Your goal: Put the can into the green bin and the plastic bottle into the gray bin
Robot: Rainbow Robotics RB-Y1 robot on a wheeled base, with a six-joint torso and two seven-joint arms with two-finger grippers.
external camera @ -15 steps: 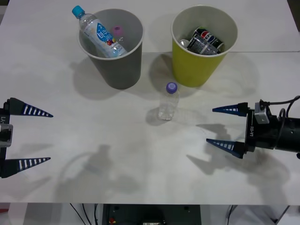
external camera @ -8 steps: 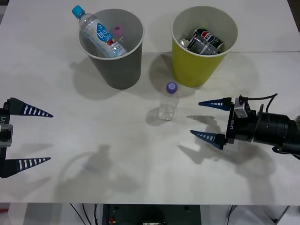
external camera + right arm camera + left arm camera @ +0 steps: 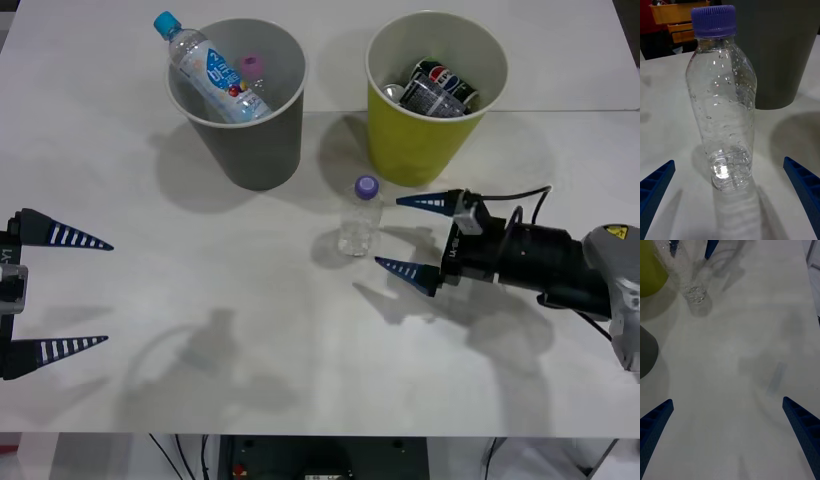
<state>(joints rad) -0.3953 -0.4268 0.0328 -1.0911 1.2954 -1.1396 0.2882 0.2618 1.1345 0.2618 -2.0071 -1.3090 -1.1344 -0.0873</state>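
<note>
With the right gripper [image 3: 405, 234] spread wide just beside the upright plastic bottle [image 3: 360, 216] mid-worktop, centre the fingers on its body before clamping; the left gripper [image 3: 60, 293] waits, likewise spread, at the left edge.

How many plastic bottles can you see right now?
3: the purple-capped plastic bottle stands on the table in front of the open right hand; the cyan-capped bottle and pink-capped bottle are in the gray bin. More may be hidden there.
</note>
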